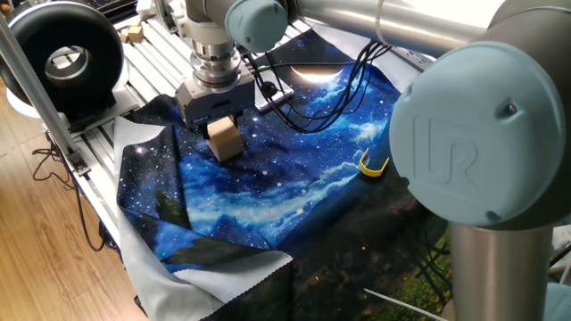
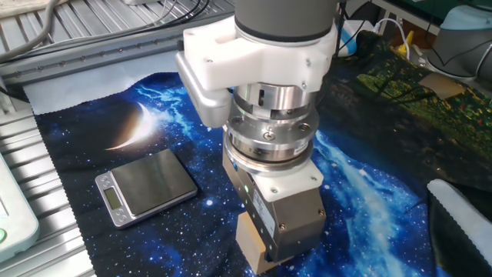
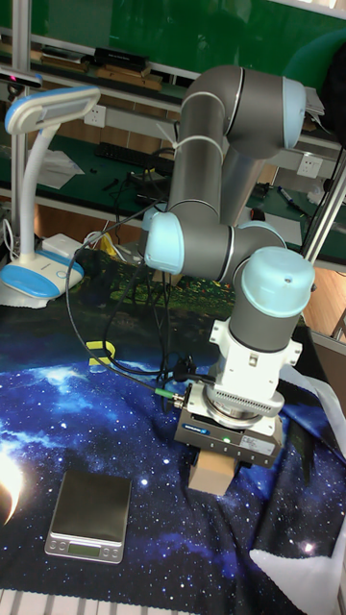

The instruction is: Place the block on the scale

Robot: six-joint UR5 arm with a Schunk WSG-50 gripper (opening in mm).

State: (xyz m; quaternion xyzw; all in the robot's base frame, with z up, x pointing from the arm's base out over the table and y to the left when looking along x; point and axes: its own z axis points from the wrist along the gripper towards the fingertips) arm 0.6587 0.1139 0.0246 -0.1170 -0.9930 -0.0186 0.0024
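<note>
The block [image 1: 225, 140] is a light tan wooden cube, sitting directly under my gripper [image 1: 222, 132] over the starry blue cloth. Its lower corner [image 2: 247, 240] peeks out beneath the grey gripper body in the other fixed view. The tall view has the block [image 3: 213, 474] between the fingers, with the gripper [image 3: 215, 465] shut on it. I cannot tell whether it touches the cloth. The scale [image 2: 150, 183], flat with a silvery top plate, lies on the cloth to the left of the gripper, apart from it. It is also at the lower left in the tall view [image 3: 89, 511].
A small yellow curved piece [image 1: 373, 166] lies on the cloth where the blue meets the dark. Black cables [image 1: 308, 111] trail across the cloth behind the gripper. A black round device [image 1: 64, 59] stands on the slatted frame at left. A white desk lamp [image 3: 38, 183] stands far left.
</note>
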